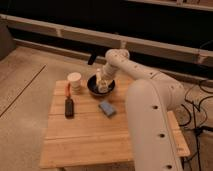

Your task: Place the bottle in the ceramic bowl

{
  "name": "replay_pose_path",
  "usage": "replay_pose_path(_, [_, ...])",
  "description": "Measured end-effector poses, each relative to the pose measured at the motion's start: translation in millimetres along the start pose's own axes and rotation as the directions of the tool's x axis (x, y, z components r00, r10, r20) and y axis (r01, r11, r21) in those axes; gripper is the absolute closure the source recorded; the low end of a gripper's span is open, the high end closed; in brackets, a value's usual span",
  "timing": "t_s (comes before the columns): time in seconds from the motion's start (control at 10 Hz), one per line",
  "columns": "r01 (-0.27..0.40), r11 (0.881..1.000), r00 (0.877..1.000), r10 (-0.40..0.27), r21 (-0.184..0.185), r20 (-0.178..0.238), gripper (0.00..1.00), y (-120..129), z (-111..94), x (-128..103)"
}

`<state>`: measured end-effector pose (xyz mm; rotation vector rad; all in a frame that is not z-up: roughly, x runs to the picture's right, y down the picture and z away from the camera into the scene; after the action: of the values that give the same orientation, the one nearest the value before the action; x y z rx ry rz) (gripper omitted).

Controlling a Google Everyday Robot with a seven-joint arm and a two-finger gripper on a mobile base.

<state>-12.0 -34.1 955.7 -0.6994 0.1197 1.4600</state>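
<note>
The dark glossy ceramic bowl [93, 88] stands at the back of the wooden table [90, 135]. The small white-cream bottle [100, 80] stands upright inside the bowl's outline, near its middle. My gripper [104, 86] reaches down from the white arm into the bowl. Whether the bottle rests on the bowl's bottom is hidden by the bowl's rim and by the gripper.
A cream round cup [75, 82] stands left of the bowl. A flat blue block [106, 108] lies in front of the bowl. A dark tool with an orange handle [69, 103] lies at the table's left. My white arm [150, 115] covers the table's right side.
</note>
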Motion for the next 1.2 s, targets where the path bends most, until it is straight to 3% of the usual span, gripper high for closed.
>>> replay_pose_path(0.5, [-0.001, 1.0, 1.0, 0.001, 0.0, 0.0, 0.71, -0.5, -0.3, 0.0])
replay_pose_path(0.7, [-0.001, 1.0, 1.0, 0.001, 0.0, 0.0, 0.89, -0.5, -0.1, 0.1])
replay_pose_path(0.8, [-0.001, 1.0, 1.0, 0.001, 0.0, 0.0, 0.91, -0.5, -0.1, 0.1])
replay_pose_path(0.9, [-0.001, 1.0, 1.0, 0.001, 0.0, 0.0, 0.88, -0.5, -0.2, 0.1])
replay_pose_path(1.1, [-0.001, 1.0, 1.0, 0.001, 0.0, 0.0, 0.71, -0.5, -0.1, 0.1])
replay_pose_path(1.2, [-0.001, 1.0, 1.0, 0.001, 0.0, 0.0, 0.57, -0.5, -0.1, 0.1])
